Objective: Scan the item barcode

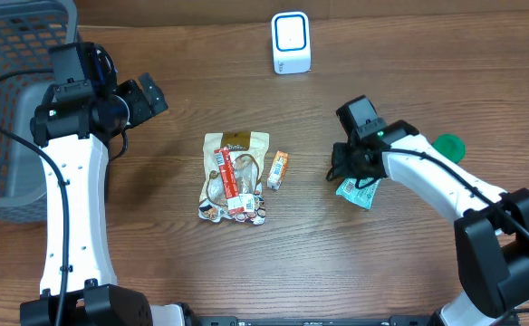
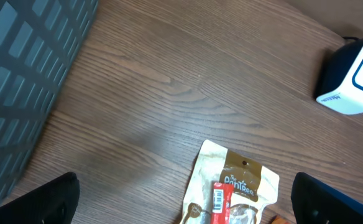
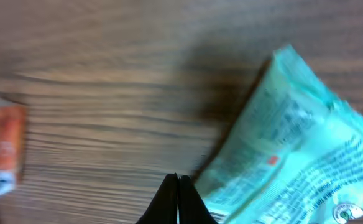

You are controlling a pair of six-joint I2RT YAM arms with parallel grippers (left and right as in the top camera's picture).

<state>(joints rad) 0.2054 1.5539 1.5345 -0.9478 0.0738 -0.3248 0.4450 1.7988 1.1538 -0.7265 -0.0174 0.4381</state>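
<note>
Grey mesh basket at the far left corner of the wooden table, open at the top, with its mesh floor showing and its near side hidden behind the left arm. White barcode scanner upright at the far edge near the middle, well apart from everything else. Left gripper hovering beside the basket, over bare wood, with its 2 fingers spread wide and nothing between them. Snack pouch flat near the table's middle: tan header, clear lower part holding brownish pieces too small to name, and a separate red packet on top with a barcode facing up. Small orange packet lying just beside the pouch on its right, not clearly touching it. Teal packet flat on the table to the right of the middle, printed side up, well apart from the scanner. Right gripper down at that packet's left edge, with its fingers pressed together into 1 dark point; packet edge right beside the tips, with no part of it seen between them. Green disc on the table behind the right arm, partly hidden by it.
</note>
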